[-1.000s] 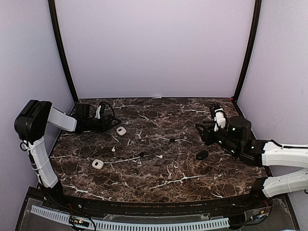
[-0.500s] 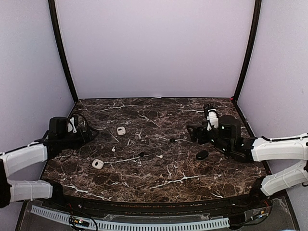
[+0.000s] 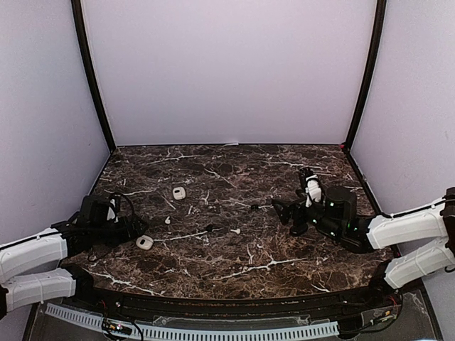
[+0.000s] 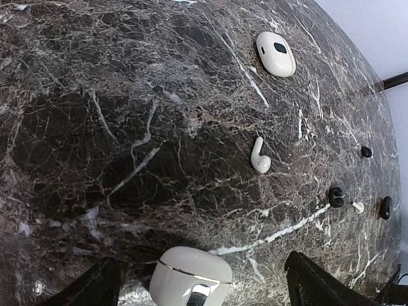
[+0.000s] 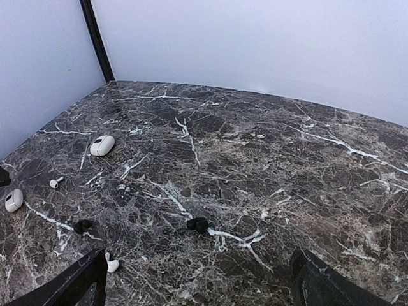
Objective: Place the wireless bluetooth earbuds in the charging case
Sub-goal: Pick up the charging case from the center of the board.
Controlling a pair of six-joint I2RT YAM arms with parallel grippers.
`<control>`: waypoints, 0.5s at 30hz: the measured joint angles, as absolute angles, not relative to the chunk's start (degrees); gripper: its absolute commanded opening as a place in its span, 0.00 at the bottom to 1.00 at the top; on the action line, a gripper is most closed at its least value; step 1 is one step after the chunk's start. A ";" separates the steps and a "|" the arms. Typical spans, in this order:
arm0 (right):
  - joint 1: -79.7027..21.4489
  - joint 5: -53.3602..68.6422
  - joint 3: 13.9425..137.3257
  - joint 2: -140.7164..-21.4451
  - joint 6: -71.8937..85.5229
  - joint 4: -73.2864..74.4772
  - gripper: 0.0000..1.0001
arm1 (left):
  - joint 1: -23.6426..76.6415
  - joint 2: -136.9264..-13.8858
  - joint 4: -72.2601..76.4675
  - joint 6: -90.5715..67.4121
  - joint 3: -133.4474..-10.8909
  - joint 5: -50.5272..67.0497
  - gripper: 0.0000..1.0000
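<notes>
Left wrist view shows your left jaws spread wide, a white case (image 4: 191, 277) lying between them on the worktop (image 4: 127, 127); right jaws open, empty.

Both arms stretched low, pointing inward; left hand (image 3: 137, 229) and right hand (image 3: 288, 217) spread wide, empty.

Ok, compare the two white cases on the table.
The near case shows a thin seam line and a shiny patch; the far case shows a dark oval mark. The near case lies just ahead of the left gripper; the far case lies apart, further back. Both are white, rounded and pebble-like.
</notes>
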State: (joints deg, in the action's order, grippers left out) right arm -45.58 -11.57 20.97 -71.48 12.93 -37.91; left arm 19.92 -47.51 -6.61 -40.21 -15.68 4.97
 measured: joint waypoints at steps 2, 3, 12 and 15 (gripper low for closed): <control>-45.58 -11.53 20.97 -72.05 12.60 -38.98 0.99 | 23.44 -47.51 -8.25 -40.51 -16.23 2.26 0.99; -45.58 -11.40 20.97 -72.29 12.49 -39.57 0.99 | 24.91 -47.53 -9.19 -40.97 -16.51 0.62 0.99; -45.58 -7.88 21.96 -75.11 12.38 -40.66 0.98 | 35.86 -52.21 -12.45 -41.80 -17.67 -7.03 0.97; -45.58 -6.81 22.22 -75.18 12.23 -40.64 0.97 | 38.74 -57.01 -13.82 -41.78 -20.58 -9.67 0.97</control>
State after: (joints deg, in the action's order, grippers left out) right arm -45.58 -6.81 22.22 -75.18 12.23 -40.64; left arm 38.74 -57.01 -13.82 -41.78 -20.58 -9.67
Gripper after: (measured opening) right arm 0.978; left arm 0.975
